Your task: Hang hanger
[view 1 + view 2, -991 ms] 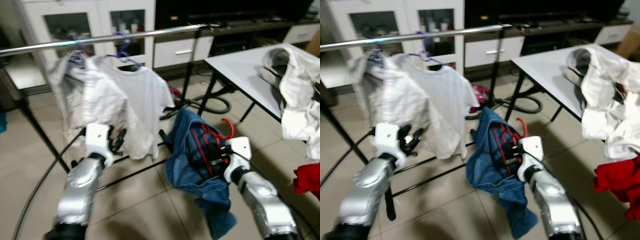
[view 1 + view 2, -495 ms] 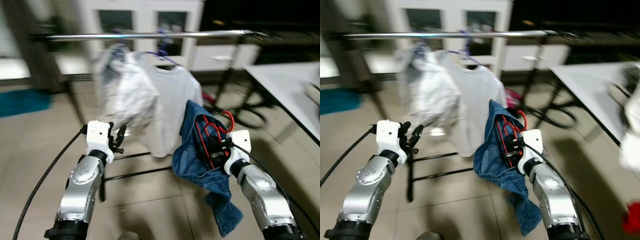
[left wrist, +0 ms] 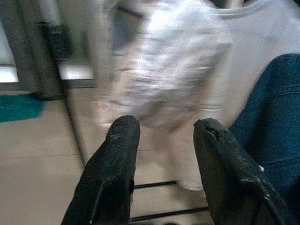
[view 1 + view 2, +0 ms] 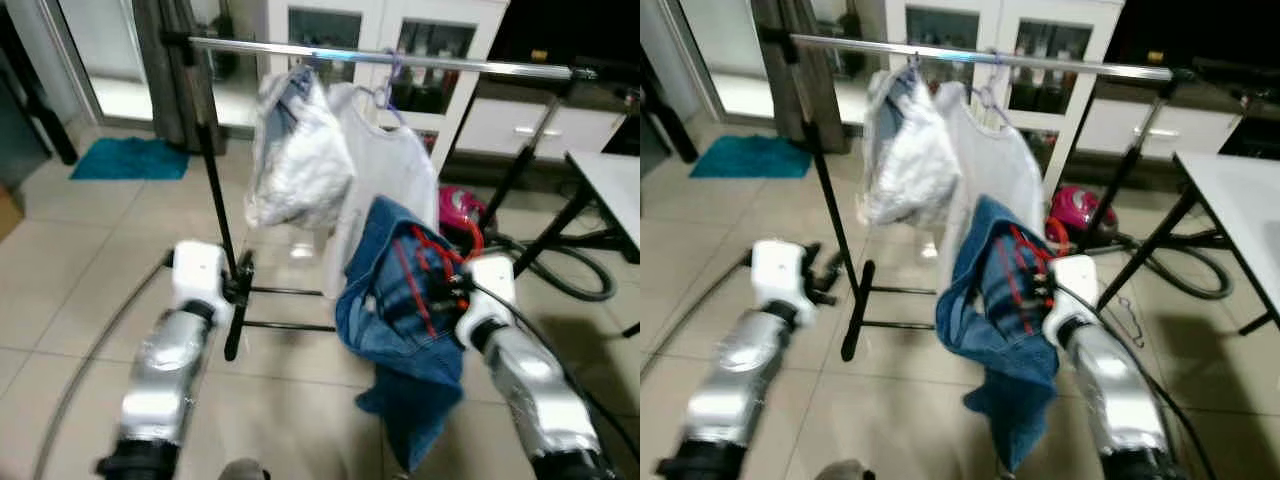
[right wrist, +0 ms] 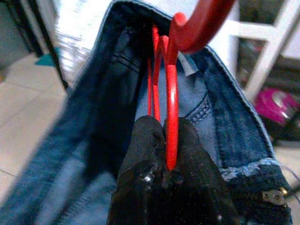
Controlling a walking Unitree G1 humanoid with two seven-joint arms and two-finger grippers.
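While our left end effector [image 3: 164,140] hovers with nothing in it, its two black fingers [image 3: 115,164] stand well apart, a wide gap between them. Ahead of it and higher hangs a crumpled white garment [image 4: 297,160] from the metal rail [image 4: 380,60] of the clothes rack; the rack's dark upright post [image 4: 215,190] stands just beyond the left end effector, and a teal mat [image 4: 130,158] lies on the tiled floor [image 4: 60,290] far off to its left.

Moving rightward, a white T-shirt [image 4: 395,175] hangs on a purple hanger on the same rail, just beside the crumpled garment and up ahead of both end effectors.

Our right end effector [image 5: 165,140] is clamped narrow on the red hanger [image 5: 171,103], the thin red bar pinched between its fingertips, as the right wrist view shows. Blue jeans [image 4: 400,330] are draped on this hanger and fall below the end effector toward the floor. The hanger's red hook [image 5: 199,26] rises above the fingers, tilted, well under the rail and not touching it. So the hanger with the jeans is held in the air, in front of the T-shirt's lower part.

Beyond the right end effector a pink vacuum cleaner [image 4: 460,210] sits on the floor with a dark hose [image 4: 570,275] curling to the right, and a corner of the white table [image 4: 612,185] lies farther right.
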